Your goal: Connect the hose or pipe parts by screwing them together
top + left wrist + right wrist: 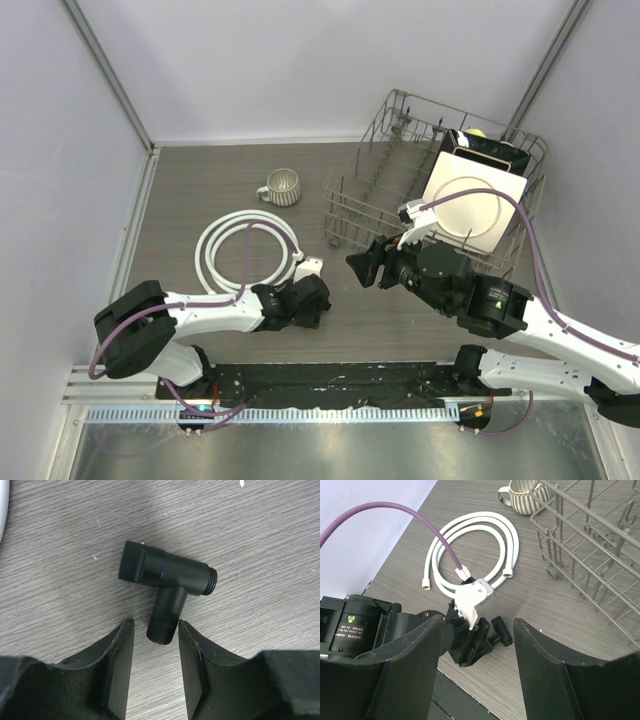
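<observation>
My top view sat high over the near edge and looked down on the whole table [200, 170]. The left wrist camera hung very close over the wood, facing straight down on the black fitting [167, 580]. The right wrist camera stood farther off on the right, tilted toward the far left. It shared that fitting with the left wrist view and the hose [205, 250] with the top view.

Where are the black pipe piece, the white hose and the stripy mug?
black pipe piece [172, 575]: left wrist view, middle of its crossbar.
white hose [205, 255]: top view, left side of its coil.
stripy mug [285, 190]: top view, its ribbed body.
</observation>
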